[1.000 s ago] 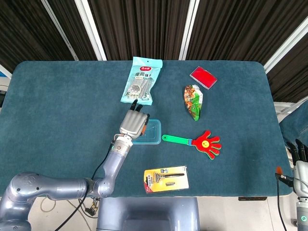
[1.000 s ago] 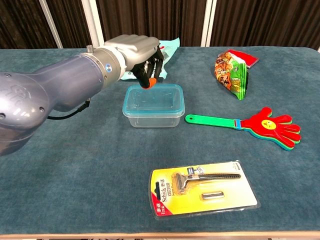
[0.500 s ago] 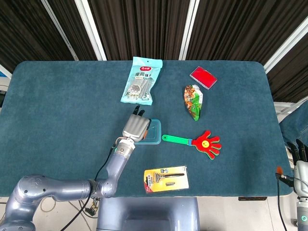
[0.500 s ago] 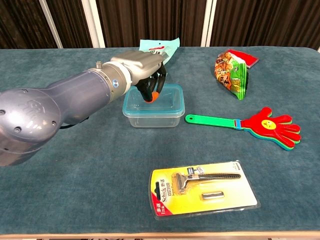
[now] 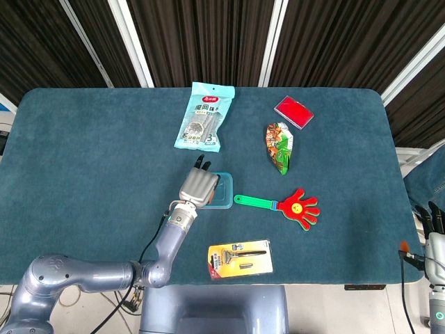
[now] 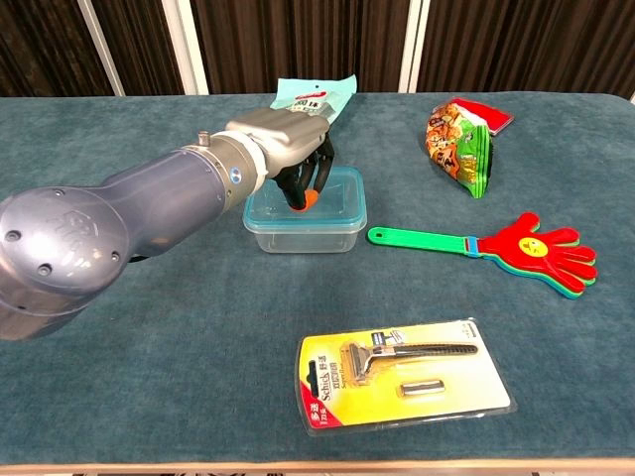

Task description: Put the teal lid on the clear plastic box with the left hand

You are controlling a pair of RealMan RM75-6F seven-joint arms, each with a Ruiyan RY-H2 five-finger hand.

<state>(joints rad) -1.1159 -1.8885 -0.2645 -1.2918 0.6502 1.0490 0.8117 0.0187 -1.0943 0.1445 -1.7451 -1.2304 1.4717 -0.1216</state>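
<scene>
The teal lid point(image 6: 332, 184) appears to sit on the clear plastic box point(image 6: 304, 224), near the middle of the desk point(image 6: 149, 377); its teal rim shows along the box's top edge on the right and far sides. Whether it is snapped down all round cannot be told, since the left hand covers the left part.

The left hand point(image 6: 288, 149) is over the box's left far portion, palm down, fingers curled downward, with orange-tipped fingertips point(image 6: 310, 196) at or just above the lid surface. It seems to grip nothing; contact versus hover cannot be told from the chest view.

Handling judgement: thin moulded plastic, light, smooth and likely slippery, with some flex in the centre panel and stiffer at the rim. Not fragile. Pressure is better applied near rim and corners than mid-panel, as the light box may slide on the cloth.

The right hand point(image 5: 434, 229) is at the desk's right near edge, off the surface, with fingers pointing forward and holding nothing.

Nearby: green-handled hand clapper point(image 6: 496, 248) just right of the box, razor pack point(image 6: 402, 372) nearer, teal packet point(image 6: 313, 99) beyond.
</scene>
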